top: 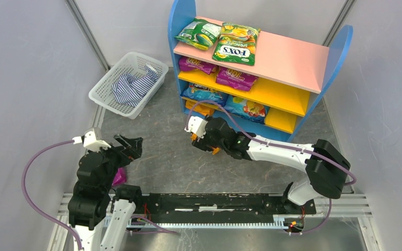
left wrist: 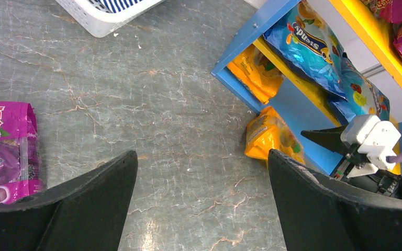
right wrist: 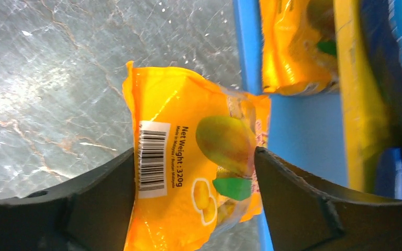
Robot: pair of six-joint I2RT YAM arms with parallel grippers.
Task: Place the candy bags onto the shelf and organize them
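Since the bottom tier (right wrist: 303, 136) of the blue four-tier shelf (right wrist: 246, 52) seems its slot, the glossy orange plastic candy bag (right wrist: 183, 198) is being straddled at its lip by the spread right pincer (right wrist: 193, 151); the left pincer (left wrist: 202, 151) is being held agape, empty.

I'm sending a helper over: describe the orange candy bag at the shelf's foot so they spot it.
Find the blue-sided shelf, left end of its base. The orange bag lies half over the base's front edge, between the right pincer's spread fingers. Unlike the orange bag inside, it shows a barcode.
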